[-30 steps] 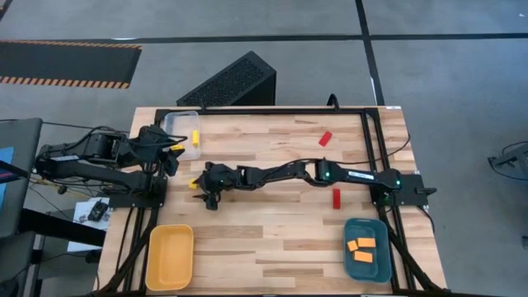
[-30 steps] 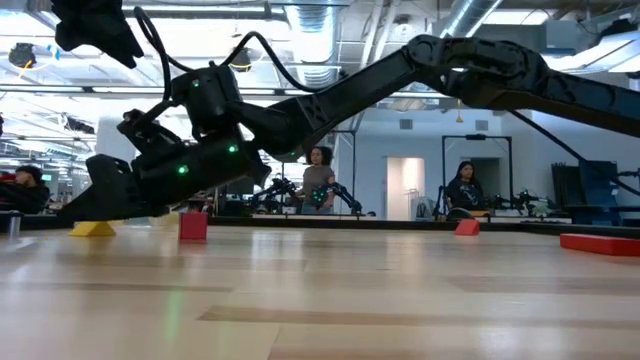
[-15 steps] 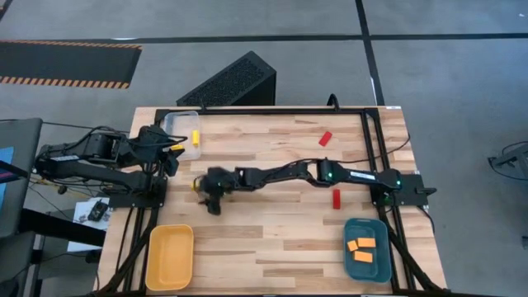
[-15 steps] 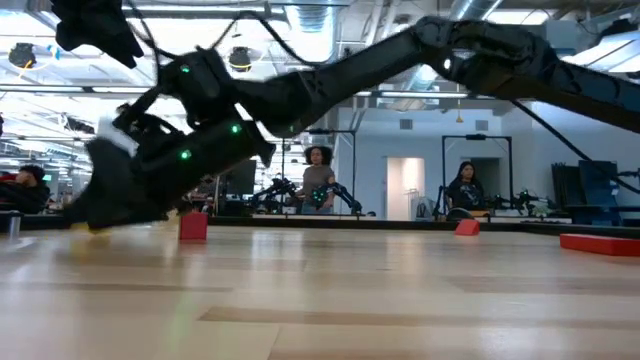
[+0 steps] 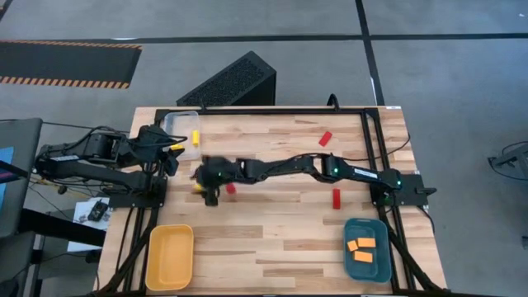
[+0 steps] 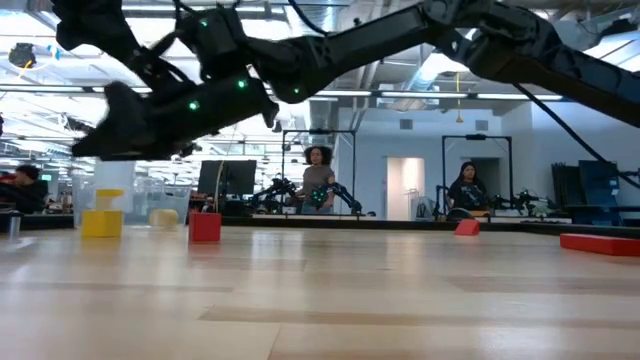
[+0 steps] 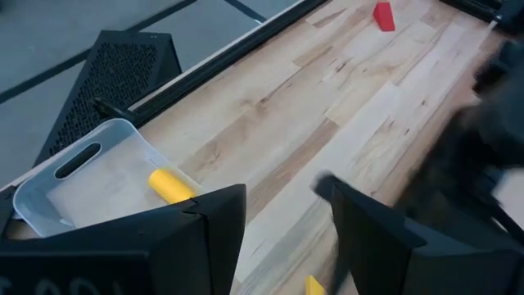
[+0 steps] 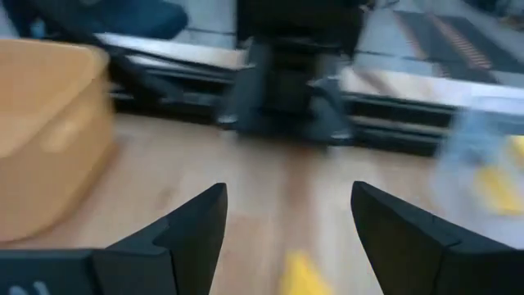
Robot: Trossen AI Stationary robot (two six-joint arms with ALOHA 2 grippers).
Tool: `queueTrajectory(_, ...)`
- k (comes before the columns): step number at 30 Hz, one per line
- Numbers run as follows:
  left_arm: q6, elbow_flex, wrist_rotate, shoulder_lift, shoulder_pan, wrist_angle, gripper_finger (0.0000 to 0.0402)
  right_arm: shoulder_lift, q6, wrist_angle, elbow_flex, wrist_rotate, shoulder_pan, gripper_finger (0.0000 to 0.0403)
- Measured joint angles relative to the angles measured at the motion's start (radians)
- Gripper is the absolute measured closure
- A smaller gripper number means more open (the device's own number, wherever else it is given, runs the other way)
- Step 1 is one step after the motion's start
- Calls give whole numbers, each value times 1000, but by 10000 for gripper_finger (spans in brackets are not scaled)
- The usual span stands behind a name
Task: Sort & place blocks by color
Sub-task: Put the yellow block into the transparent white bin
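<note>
- A small yellow block [image 5: 197, 189] lies on the wooden table [image 5: 280, 239] near its left side, just beside the right gripper [image 5: 207, 186].
- A small red block [image 5: 231, 188] sits on the other side of that gripper, close by.
- The right gripper hangs above the table with its fingers spread wide and nothing between them.
- Another yellow block [image 5: 195, 137] rests in the clear tray [image 5: 175, 122] at the far left corner.
- Two more red blocks [image 5: 325, 138] [image 5: 336, 198] lie well apart on the right half.
- Orange blocks [image 5: 360, 249] fill the teal tray [image 5: 381, 262]; the yellow tray [image 5: 170, 256] sits at the near left.
- The left gripper [image 7: 278, 221] waits by the clear tray, fingers apart, holding nothing.
</note>
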Motion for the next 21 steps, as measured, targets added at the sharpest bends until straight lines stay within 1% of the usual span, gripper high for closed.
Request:
queueTrajectory(4, -8, 0, 0, 0, 0, 0, 233, 0, 0, 9, -16, -1, -42, 117)
queueTrajectory(6, -12, 0, -1, 0, 0, 0, 233, 21, 2, 57, -14, -37, -56, 117)
queueTrajectory(8, -13, 0, -1, 0, 0, 1, 233, 32, 38, 77, -16, -94, -64, 117)
queueTrajectory(11, -26, 0, -2, 0, 0, 1, 233, 61, 52, 123, -12, -111, -63, 117)
queueTrajectory(16, -49, 0, -1, 0, 0, 1, 233, 80, 74, 112, -16, -131, -61, 117)
queueTrajectory(21, -55, 0, -1, 0, 0, 1, 233, 81, 73, 64, -15, -132, -60, 117)
